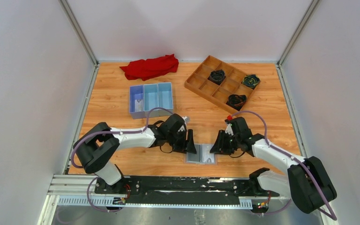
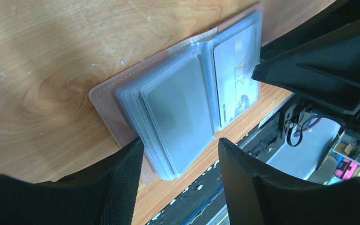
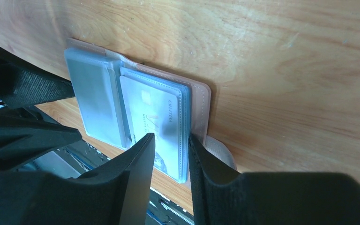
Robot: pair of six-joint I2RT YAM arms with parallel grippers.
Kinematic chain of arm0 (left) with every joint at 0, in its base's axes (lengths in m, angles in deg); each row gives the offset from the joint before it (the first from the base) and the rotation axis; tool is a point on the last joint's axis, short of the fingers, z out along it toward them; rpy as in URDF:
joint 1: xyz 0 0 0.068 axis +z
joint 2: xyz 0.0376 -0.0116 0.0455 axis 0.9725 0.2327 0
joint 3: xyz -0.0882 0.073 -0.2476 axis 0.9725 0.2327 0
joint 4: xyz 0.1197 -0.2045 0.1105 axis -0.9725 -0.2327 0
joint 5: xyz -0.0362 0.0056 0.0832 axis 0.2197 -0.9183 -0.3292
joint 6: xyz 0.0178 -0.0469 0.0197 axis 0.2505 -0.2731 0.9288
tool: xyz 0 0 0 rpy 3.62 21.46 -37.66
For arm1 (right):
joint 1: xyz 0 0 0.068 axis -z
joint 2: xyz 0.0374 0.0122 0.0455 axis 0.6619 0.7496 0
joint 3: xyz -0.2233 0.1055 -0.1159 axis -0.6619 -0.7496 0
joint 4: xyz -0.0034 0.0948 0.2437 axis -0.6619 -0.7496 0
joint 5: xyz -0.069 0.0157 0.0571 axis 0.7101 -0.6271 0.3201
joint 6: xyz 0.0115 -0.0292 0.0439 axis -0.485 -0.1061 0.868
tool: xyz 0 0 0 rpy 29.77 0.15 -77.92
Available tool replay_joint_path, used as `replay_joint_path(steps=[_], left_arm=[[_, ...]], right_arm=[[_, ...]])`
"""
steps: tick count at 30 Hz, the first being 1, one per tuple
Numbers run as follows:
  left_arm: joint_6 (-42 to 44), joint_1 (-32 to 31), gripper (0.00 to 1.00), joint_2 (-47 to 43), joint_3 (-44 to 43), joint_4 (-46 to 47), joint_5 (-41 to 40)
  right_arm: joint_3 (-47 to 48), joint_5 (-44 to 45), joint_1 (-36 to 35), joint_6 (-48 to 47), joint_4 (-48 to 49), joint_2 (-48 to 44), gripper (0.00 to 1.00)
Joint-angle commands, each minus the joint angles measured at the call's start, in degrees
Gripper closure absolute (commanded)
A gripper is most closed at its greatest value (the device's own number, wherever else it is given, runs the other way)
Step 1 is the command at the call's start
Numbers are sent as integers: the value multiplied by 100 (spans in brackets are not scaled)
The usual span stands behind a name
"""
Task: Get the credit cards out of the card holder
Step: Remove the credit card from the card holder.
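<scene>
The card holder (image 1: 200, 154) lies open near the table's front edge, tan-pink cover down and clear grey sleeves up. In the left wrist view, the holder (image 2: 178, 103) shows a pale card (image 2: 234, 84) in its right panel; the left panel looks plain grey. My left gripper (image 1: 191, 143) is open, its fingers straddling the left panel's near corner (image 2: 180, 140). My right gripper (image 1: 217, 143) is narrowly open over the right panel (image 3: 171, 137), one finger above the pale card (image 3: 152, 112) and the other at the sleeves' outer edge. The black and gold-tan cards are not visible.
A blue three-compartment tray (image 1: 165, 97) stands behind the grippers. A wooden grid tray (image 1: 200, 80) with three dark rolled items is at the back right. A red cloth (image 1: 150, 66) lies at the back. The black rail (image 1: 168, 185) runs along the front edge.
</scene>
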Motion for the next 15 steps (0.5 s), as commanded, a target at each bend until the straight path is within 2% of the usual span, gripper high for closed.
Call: replay_joint_path(steps=[1,15], left_arm=[[122,-133,39,209,-307,136,235],[10,-607,40,159,-1063,136,347]], right_arm=[[-236,-2,43,-6,147,236,64],[-413,-69,40,112,306,223,64]])
